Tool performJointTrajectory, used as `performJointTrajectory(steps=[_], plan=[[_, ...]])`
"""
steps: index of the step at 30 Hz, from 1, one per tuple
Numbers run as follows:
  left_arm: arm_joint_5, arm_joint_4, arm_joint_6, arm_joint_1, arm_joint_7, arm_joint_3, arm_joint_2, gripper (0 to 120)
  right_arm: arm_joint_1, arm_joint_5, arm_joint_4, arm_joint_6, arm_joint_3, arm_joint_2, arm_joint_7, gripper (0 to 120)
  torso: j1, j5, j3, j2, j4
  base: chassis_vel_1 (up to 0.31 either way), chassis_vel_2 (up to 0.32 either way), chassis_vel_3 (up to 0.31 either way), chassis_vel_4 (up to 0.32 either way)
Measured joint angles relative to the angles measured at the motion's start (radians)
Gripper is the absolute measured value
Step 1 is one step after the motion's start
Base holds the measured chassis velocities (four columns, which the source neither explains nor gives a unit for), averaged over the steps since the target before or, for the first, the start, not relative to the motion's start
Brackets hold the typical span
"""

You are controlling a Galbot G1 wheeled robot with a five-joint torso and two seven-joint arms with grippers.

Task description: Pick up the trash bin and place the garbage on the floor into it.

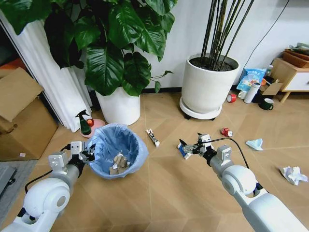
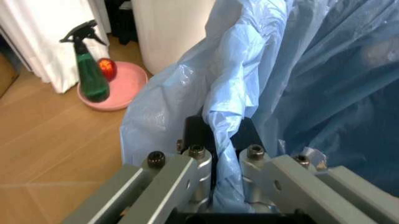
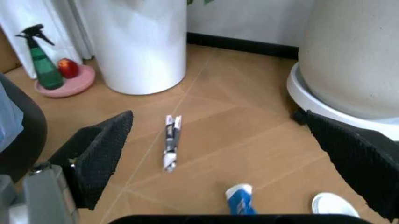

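The small round dark trash bin [image 1: 117, 151] lined with a crinkly light blue plastic bag is held up off the wooden floor [image 1: 164, 193], directly in front of the left pincer [image 1: 83, 155]. That pincer is clenched on the bin's near edge: in the left wrist view its two metal fingers [image 2: 187, 170] are drawn close together with a fold of the blue bag [image 2: 227, 121] and the dark rim pinched between them. Inside the bin lie a few crumpled pale paper pieces [image 1: 119, 162].

The right pincer [image 1: 189, 147] hangs low over the floor, well to the side of the bin, with its black padded fingers [image 3: 103, 154] spread wide and nothing between them. Just below it lie a small blue-and-white wrapper [image 3: 240, 198] and a white disc [image 3: 335, 204]. A little ahead of it, between the spread fingers in the right wrist view, is a long thin white wrapper [image 3: 171, 141].

Further beyond the right pincer, a crushed red can [image 1: 225, 131], a pale blue scrap [image 1: 254, 143] and a crumpled white paper wad [image 1: 293, 174] are scattered on the floor.

Ahead of the left pincer, past the bin, a green spray bottle [image 1: 84, 123] and a red ball [image 2: 107, 68] sit on a pink dish [image 2: 118, 91], beside a large white plant pot [image 1: 119, 105]. A second large white pot [image 1: 208, 87] stands ahead of the right pincer.
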Motion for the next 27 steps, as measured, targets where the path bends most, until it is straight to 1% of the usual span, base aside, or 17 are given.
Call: performJointTrajectory(steps=[13,14,18,19,22,23,25,26,27], plan=[[-0.003,0.006,0.0,-0.003,-0.003,-0.004,0.003,0,0.04,-0.003,-0.026,0.003,-0.046,0.003,-0.011,100,0.0,-0.0002,0.0,0.0,0.0,-0.245,0.151,0.234,-0.151],[-0.003,0.007,0.0,-0.005,-0.003,-0.004,0.003,0,0.045,-0.003,-0.028,0.002,-0.052,0.004,-0.013,100,0.0,0.0005,0.0,0.0,0.0001,-0.249,0.192,0.248,-0.156],[-0.003,0.008,0.0,-0.006,-0.004,-0.004,0.001,0,0.05,-0.005,-0.033,0.002,-0.06,0.003,-0.023,100,0.0,-0.0002,0.0,0.0,0.0,-0.243,0.141,0.224,-0.153],[-0.003,0.008,0.0,-0.006,-0.004,-0.004,0.0,0,0.052,-0.006,-0.035,0.003,-0.063,0.003,-0.024,100,0.0,0.0003,0.0,0.0,-0.0002,-0.225,0.13,0.229,-0.142],[-0.003,0.007,0.0,-0.005,-0.005,-0.007,-0.003,0,0.055,-0.009,-0.045,0.009,-0.076,0.0,-0.029,100,0.0,-0.0001,0.0,0.0,-0.0003,-0.231,0.141,0.213,-0.153],[-0.003,0.006,0.0,-0.004,-0.007,-0.008,-0.005,0,0.059,-0.015,-0.054,0.01,-0.084,-0.001,-0.034,100,0.0,0.0003,0.0,0.0,-0.0001,-0.199,0.142,0.148,-0.143],[-0.003,0.006,0.0,-0.002,-0.011,-0.01,-0.007,0,0.072,-0.023,-0.079,0.01,-0.111,-0.002,-0.039,100,0.0,-0.0003,0.0,0.0,-0.0005,-0.122,0.137,0.103,-0.115],[-0.003,0.006,0.0,-0.002,-0.011,-0.01,-0.007,0,0.072,-0.023,-0.079,0.01,-0.111,-0.002,-0.039,100,0.0,-0.0003,0.0,0.0,-0.0005,-0.122,0.137,0.058,-0.087],[-0.003,0.005,0.001,0.0,-0.014,-0.011,-0.009,0,0.086,-0.026,-0.102,0.012,-0.135,0.0,-0.04,100,0.0,-0.0003,0.0,0.0,-0.0003,-0.044,0.074,0.058,-0.034]])
